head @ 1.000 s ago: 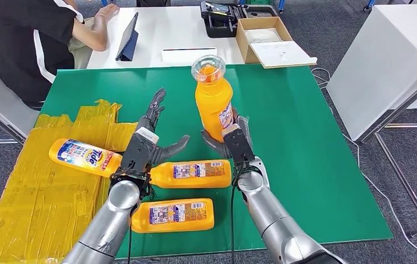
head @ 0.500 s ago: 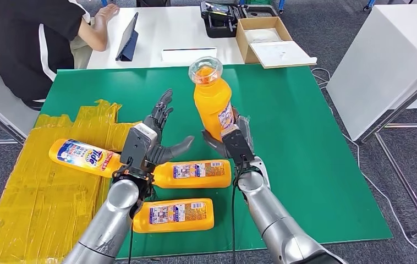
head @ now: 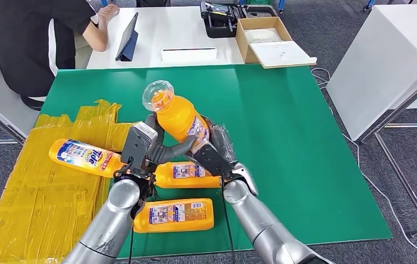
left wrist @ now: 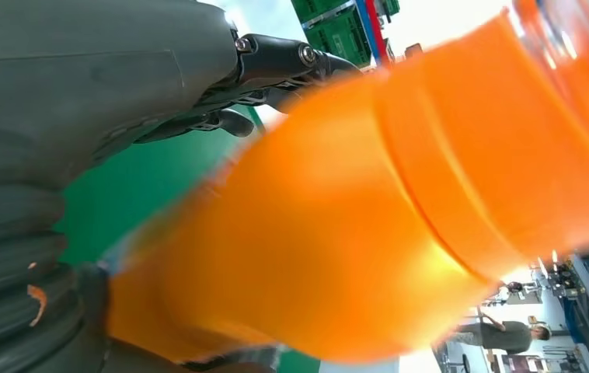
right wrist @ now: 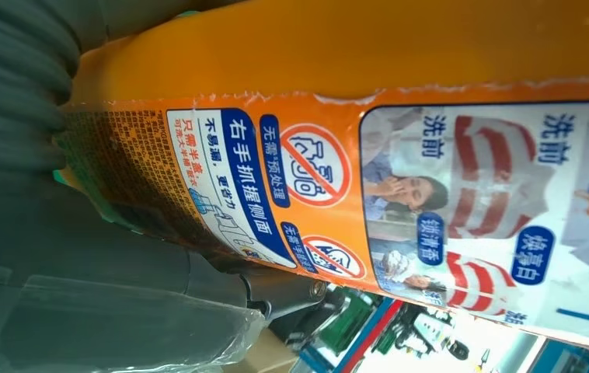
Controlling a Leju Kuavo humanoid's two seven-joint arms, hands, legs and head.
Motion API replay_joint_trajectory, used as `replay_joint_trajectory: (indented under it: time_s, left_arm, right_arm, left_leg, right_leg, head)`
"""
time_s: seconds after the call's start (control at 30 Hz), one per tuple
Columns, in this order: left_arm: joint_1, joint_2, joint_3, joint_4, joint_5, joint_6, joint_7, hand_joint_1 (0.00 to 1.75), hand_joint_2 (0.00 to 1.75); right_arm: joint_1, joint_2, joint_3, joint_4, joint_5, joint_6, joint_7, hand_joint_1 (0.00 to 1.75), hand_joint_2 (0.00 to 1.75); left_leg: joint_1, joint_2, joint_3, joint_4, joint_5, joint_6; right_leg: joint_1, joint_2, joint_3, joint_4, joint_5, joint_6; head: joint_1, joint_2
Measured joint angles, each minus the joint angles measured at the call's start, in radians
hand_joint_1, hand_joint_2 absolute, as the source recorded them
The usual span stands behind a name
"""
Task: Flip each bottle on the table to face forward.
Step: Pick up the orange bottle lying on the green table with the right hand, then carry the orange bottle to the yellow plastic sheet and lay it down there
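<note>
A Tide bottle is lying at the left of the green worktop, two orange bottles beside it nearer the middle. The right robot hand is grasping a raised bottle, tilting left; the left robot hand is open against it.

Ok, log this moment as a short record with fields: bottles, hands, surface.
held bottle: orange bottle, tilted, clear cap toward the left, off the table
right hand: grips the held bottle's lower part
left hand: against the held bottle, thumb under it
lying bottles: Tide-label bottle, middle bottle, near bottle
surface: green mat, yellow taped sheet
</note>
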Motion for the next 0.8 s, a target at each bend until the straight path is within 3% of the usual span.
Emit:
replay_joint_trajectory:
  time_s: [0.47, 0.5, 0.6, 0.63, 0.8]
  left_arm:
    - [0.004, 0.000, 0.009, 0.003, 0.020, 0.021, -0.028, 0.00, 1.75]
    - [0.004, 0.000, 0.011, 0.004, 0.023, 0.022, -0.031, 0.15, 1.75]
    - [0.006, 0.000, 0.019, 0.007, 0.028, 0.024, -0.037, 1.43, 1.75]
    - [0.007, 0.000, 0.021, 0.008, 0.031, 0.025, -0.039, 1.71, 1.75]
    - [0.015, 0.000, 0.033, 0.008, 0.061, 0.040, -0.067, 1.75, 1.75]
  right_arm:
    - [-0.024, 0.045, 0.065, 0.088, 0.037, -0.003, -0.007, 1.75, 1.75]
    - [-0.028, 0.048, 0.067, 0.095, 0.039, -0.004, -0.007, 1.75, 1.75]
    - [-0.037, 0.052, 0.075, 0.112, 0.039, -0.004, -0.008, 1.75, 1.75]
    - [-0.040, 0.054, 0.077, 0.117, 0.039, -0.004, -0.008, 1.75, 1.75]
    - [-0.058, 0.060, 0.083, 0.145, 0.033, -0.003, -0.014, 1.75, 1.75]
  left_leg:
    - [0.000, 0.000, -0.001, 0.000, 0.000, 0.000]
    - [0.000, 0.000, -0.001, 0.000, 0.000, 0.000]
    - [0.000, 0.000, -0.001, 0.000, 0.000, 0.000]
    - [0.000, 0.000, -0.001, 0.000, 0.000, 0.000]
    - [0.000, 0.000, -0.001, 0.000, 0.000, 0.000]
  right_leg:
    - [0.000, 0.000, 0.000, 0.000, 0.000, 0.000]
    - [0.000, 0.000, 0.000, 0.000, 0.000, 0.000]
    - [0.000, 0.000, 0.000, 0.000, 0.000, 0.000]
    - [0.000, 0.000, 0.000, 0.000, 0.000, 0.000]
    - [0.000, 0.000, 0.000, 0.000, 0.000, 0.000]
  head:
    - [0.000, 0.000]
    - [0.000, 0.000]
    - [0.000, 0.000]
    - [0.000, 0.000]
    - [0.000, 0.000]
